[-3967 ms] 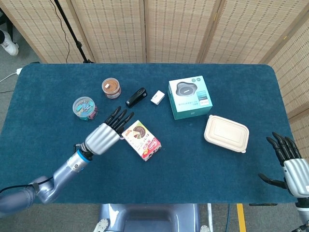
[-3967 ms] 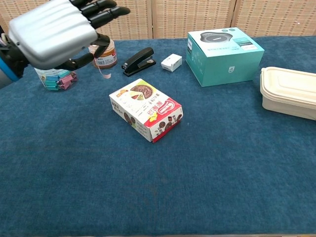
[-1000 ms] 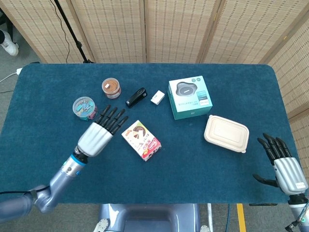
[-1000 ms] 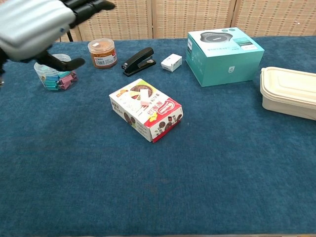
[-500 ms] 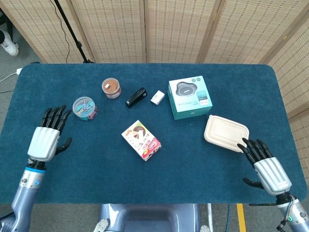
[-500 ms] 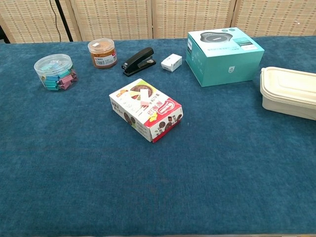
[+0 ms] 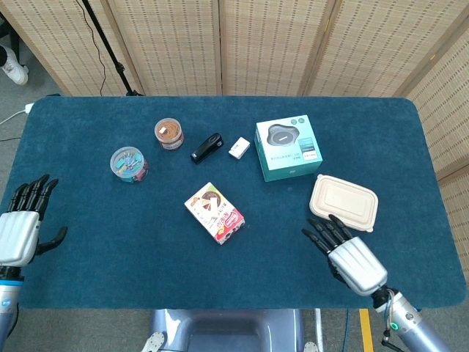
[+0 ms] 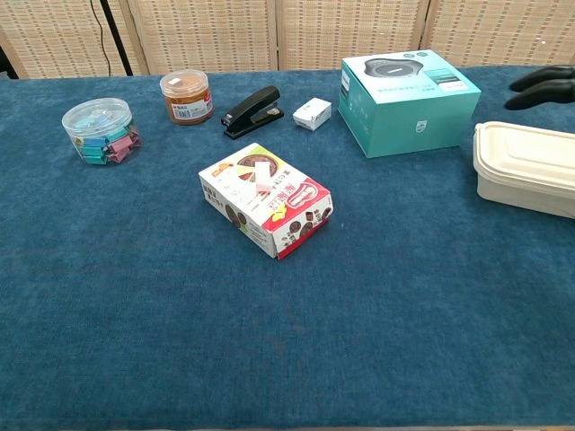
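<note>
The right hand [image 7: 350,257] hovers with fingers spread and holding nothing just short of the beige lidded container [image 7: 344,202] near the bench's right edge, so a clean grasp would likely mean coming over the lid squarely, clear of the teal product box [image 7: 288,147] standing just behind it. The left hand [image 7: 20,224] hangs open and empty at the bench's left edge. A snack box [image 7: 214,213] lies mid-bench, with a tub of binder clips [image 7: 128,164], a brown-filled jar [image 7: 169,134], a black stapler [image 7: 207,147] and a small white box [image 7: 239,147] toward the far side, none in the way.

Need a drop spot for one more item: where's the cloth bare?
Bare: the near strip in front of the snack box, and between it and the lunch container. Crowded: far row from clip jar to teal box.
</note>
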Robot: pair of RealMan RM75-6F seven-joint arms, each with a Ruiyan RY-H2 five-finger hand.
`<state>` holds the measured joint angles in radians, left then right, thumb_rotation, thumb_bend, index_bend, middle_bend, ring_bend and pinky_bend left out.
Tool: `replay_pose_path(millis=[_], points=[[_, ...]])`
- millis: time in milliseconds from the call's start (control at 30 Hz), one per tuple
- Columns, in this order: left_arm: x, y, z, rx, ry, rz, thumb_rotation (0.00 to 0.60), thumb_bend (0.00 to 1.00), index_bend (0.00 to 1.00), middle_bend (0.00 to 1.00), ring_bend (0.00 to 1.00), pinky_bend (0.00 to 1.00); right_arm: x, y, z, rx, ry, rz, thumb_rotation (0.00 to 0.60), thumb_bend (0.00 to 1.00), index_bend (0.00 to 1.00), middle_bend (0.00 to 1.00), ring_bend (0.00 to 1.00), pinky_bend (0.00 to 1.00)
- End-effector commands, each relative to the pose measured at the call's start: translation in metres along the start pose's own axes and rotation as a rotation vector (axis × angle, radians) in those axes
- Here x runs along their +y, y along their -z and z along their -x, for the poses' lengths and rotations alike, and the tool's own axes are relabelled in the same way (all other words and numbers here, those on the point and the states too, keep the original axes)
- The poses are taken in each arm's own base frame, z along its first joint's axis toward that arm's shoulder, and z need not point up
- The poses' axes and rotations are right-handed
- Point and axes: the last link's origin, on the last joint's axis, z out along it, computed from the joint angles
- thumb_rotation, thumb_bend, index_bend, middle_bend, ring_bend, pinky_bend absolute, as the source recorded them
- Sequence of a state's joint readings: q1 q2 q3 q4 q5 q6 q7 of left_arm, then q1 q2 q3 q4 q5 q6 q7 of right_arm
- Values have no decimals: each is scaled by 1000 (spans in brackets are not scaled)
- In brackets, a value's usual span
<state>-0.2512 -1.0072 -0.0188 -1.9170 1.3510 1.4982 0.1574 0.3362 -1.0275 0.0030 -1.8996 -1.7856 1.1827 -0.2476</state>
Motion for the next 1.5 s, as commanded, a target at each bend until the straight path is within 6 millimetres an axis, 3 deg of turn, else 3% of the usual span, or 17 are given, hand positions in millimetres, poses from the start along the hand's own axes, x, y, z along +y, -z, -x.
replay_pose_path(millis=[33,267,467,700,833,1500], points=[[-2,12,-10,24,32,6,600,299,0,0,0,0,-32,-36,-11,6,9,-97,600,991,11,0,0,0],[-5,21,-18,41,72,30,600,299,0,0,0,0,-81,-84,-21,13,53,-214,600,1000,64,0,0,0],[-10,23,-21,41,97,27,600,299,0,0,0,0,-111,-128,-15,-3,71,-235,600,1000,92,0,0,0],[-12,23,-23,29,116,33,600,299,0,0,0,0,-119,-171,-6,-21,114,-167,600,1000,122,0,0,0],[-13,23,-22,23,119,35,600,299,0,0,0,0,-121,-186,-3,-41,103,-133,600,1000,153,0,0,0],[-12,21,-18,0,115,31,600,299,0,0,0,0,-125,-226,21,-94,154,-59,600,1000,229,0,0,0]])
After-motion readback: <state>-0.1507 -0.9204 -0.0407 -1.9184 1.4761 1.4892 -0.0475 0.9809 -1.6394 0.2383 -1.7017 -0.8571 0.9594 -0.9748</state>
